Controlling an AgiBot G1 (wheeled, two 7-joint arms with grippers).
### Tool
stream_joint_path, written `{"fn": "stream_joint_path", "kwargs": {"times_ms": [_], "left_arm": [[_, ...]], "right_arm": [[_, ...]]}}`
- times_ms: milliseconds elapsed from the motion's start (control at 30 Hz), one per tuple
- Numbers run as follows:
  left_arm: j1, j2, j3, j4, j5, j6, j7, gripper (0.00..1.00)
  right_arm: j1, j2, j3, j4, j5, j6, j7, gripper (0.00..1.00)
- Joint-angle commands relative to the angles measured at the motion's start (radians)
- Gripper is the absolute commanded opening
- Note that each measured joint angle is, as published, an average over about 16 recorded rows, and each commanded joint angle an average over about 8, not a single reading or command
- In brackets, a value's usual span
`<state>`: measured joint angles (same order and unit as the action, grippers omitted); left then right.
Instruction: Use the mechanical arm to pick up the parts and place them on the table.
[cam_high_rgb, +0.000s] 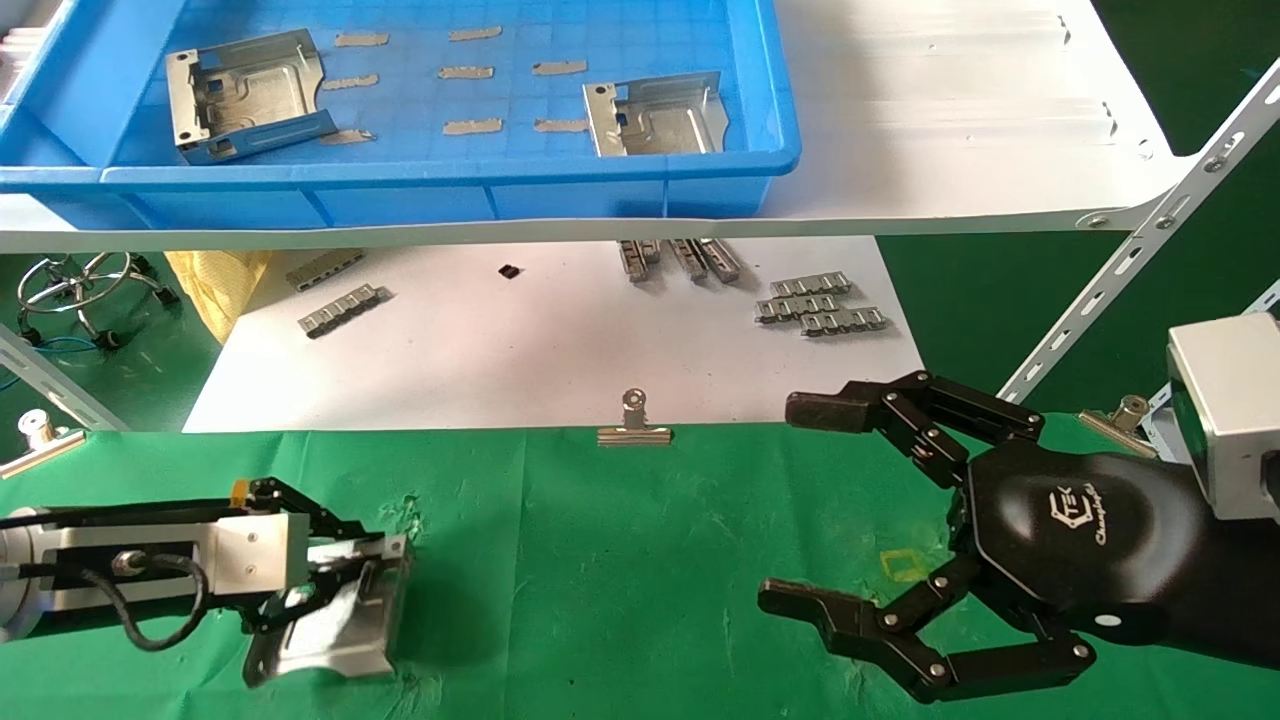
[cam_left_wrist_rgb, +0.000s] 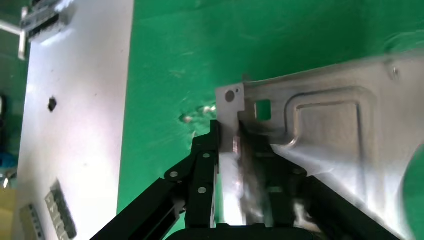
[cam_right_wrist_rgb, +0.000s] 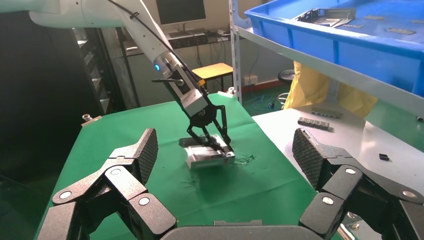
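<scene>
My left gripper (cam_high_rgb: 335, 585) is shut on one side wall of a shiny silver bracket (cam_high_rgb: 330, 625) at the front left of the green table (cam_high_rgb: 620, 560). It holds the bracket low and tilted over the cloth; I cannot tell whether it touches. The left wrist view shows black fingers (cam_left_wrist_rgb: 202, 160) clamped on the bracket's wall (cam_left_wrist_rgb: 330, 130). The right wrist view shows the held bracket (cam_right_wrist_rgb: 205, 156) from afar. My right gripper (cam_high_rgb: 800, 505), the black hand with the white logo, is open and empty over the table's front right. Two more brackets (cam_high_rgb: 245, 95) (cam_high_rgb: 655, 115) lie in the blue bin (cam_high_rgb: 400, 195).
The bin stands on a white shelf (cam_high_rgb: 950, 130) above a white board (cam_high_rgb: 520, 350) with ridged grey strips (cam_high_rgb: 820, 305). A binder clip (cam_high_rgb: 634, 425) sits at the cloth's far edge, another at the right (cam_high_rgb: 1120, 415). A slanted shelf strut (cam_high_rgb: 1130, 260) runs at the right.
</scene>
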<state>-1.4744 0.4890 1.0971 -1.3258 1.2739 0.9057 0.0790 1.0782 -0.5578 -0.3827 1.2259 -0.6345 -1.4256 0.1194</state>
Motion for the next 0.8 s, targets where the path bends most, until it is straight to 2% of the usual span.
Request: {"fn": "stream_joint_path", "kwargs": {"times_ms": [33, 233, 500, 600, 800], "left_arm": [[0.003, 0.000, 0.004, 0.000, 0.010, -0.009, -0.015, 1.00], [0.002, -0.001, 0.002, 0.003, -0.026, 0.020, -0.036, 1.00], [-0.045, 0.004, -0.003, 0.059, -0.115, 0.152, -0.149, 1.00], [-0.047, 0.005, -0.026, 0.096, -0.209, 0.200, -0.161, 1.00], [-0.009, 0.017, -0.083, 0.234, -0.460, 0.336, -0.116, 1.00]], "right_arm": [[0.000, 0.000, 0.000, 0.000, 0.000, 0.000, 0.000, 1.00], [0.000, 0.000, 0.000, 0.000, 0.000, 0.000, 0.000, 1.00], [0.000, 0.000, 0.000, 0.000, 0.000, 0.000, 0.000, 1.00], [0.000, 0.000, 0.000, 0.000, 0.000, 0.000, 0.000, 1.00], [0.000, 0.000, 0.000, 0.000, 0.000, 0.000, 0.000, 1.00]]}}
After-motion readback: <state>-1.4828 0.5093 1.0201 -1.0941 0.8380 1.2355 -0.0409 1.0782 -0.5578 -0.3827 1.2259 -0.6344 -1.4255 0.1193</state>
